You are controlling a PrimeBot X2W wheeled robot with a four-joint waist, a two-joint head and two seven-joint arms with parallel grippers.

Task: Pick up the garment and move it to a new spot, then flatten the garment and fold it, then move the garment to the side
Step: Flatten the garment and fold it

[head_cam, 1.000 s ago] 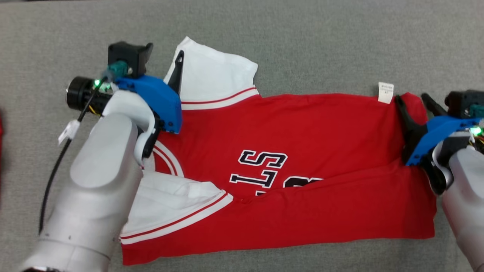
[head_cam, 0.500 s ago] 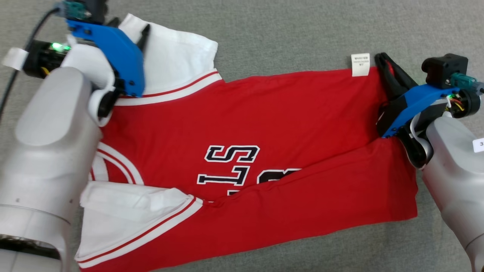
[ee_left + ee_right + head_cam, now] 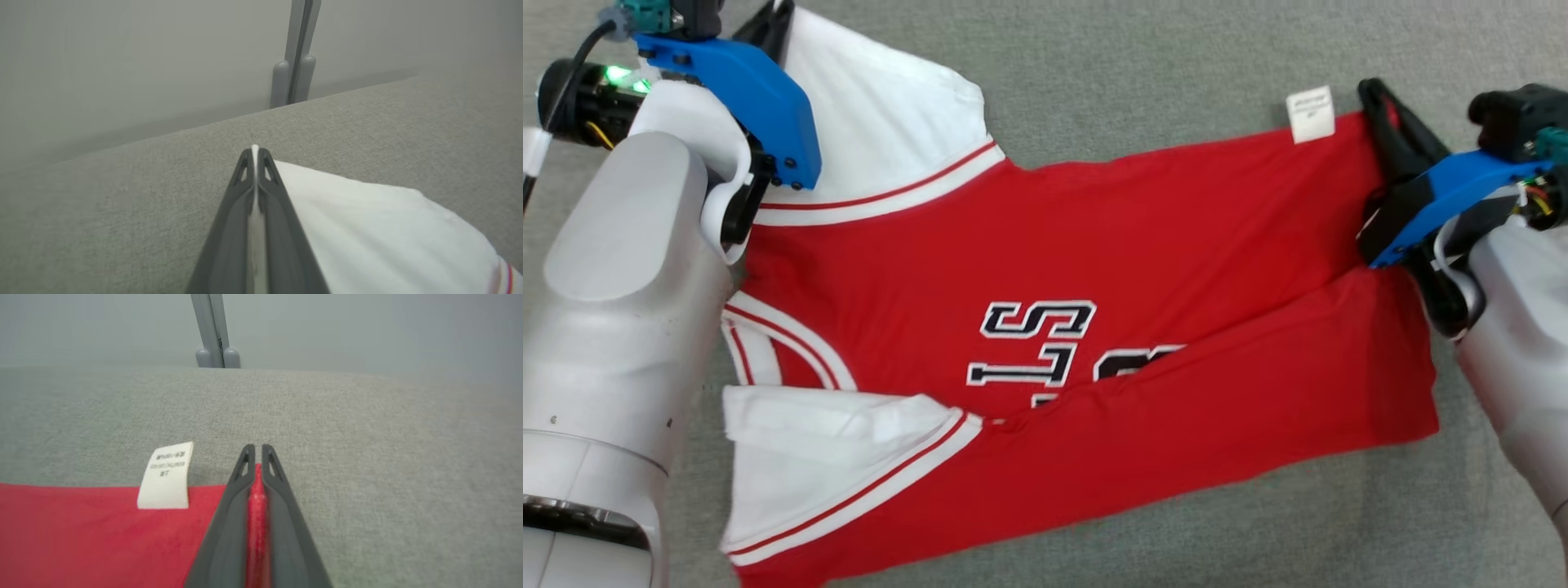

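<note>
You see a red jersey (image 3: pixel 1111 261) spread across mid-frame on a grey fabric surface (image 3: pixel 1160 73). At upper left, your left gripper (image 3: pixel 254 152) has its jaws pinched on the edge of the white sleeve (image 3: pixel 882 106). At upper right, your right gripper (image 3: pixel 254 451) is clamped on the jersey's red hem corner, just beside a white care label (image 3: pixel 165 477).

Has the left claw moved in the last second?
Yes. The left gripper, shut on the upper sleeve, has pulled farther up the head view from the lower sleeve lying on the table.
</note>
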